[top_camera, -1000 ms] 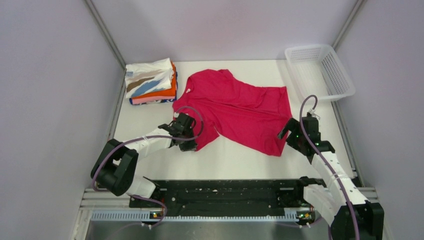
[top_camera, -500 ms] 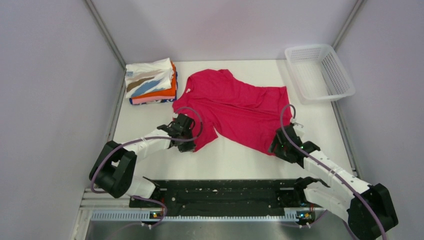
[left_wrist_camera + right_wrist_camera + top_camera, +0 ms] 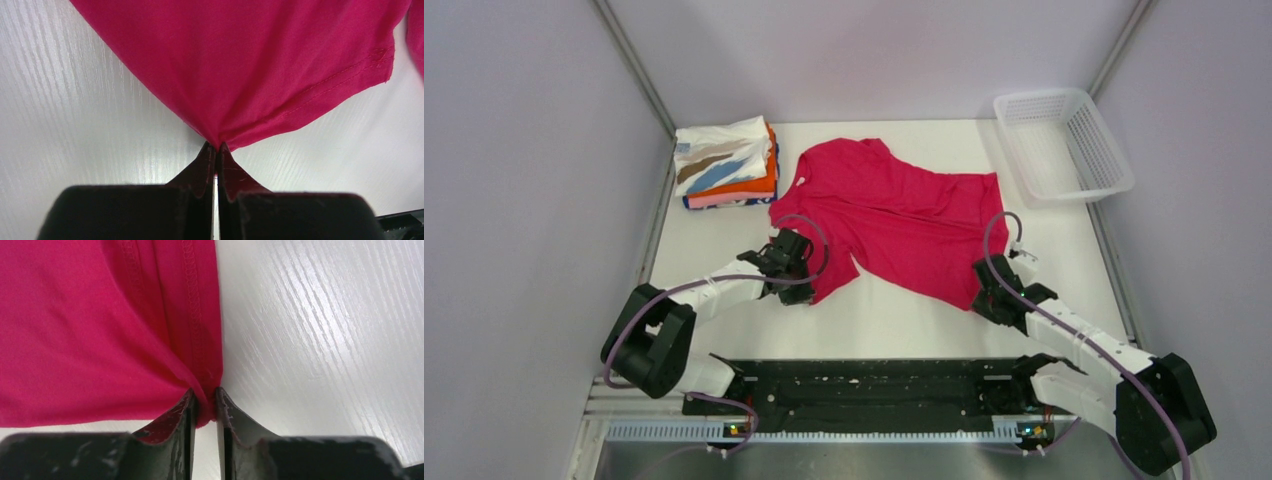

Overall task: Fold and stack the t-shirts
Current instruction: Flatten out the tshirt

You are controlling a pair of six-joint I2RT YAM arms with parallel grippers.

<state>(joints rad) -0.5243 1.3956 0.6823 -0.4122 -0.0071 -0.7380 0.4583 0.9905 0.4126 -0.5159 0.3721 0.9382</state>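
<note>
Magenta-red t-shirt (image 3: 894, 220) spread flat at frame centre on tabletop (image 3: 894, 320). Sleeve edge, lower left, pinched between pressed-together fingers of left tool (image 3: 216, 150). Hem corner, lower right, between closing fingers of right tool (image 3: 204, 400). Folded t-shirts (image 3: 724, 165) stacked upper left; mesh basket (image 3: 1109, 150) upper right.

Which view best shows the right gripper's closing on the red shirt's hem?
The right wrist view: the right gripper is closing on the red shirt's stitched hem. The top external view shows only the gripper's body at the shirt's near right corner. The left wrist view misses it.
</note>
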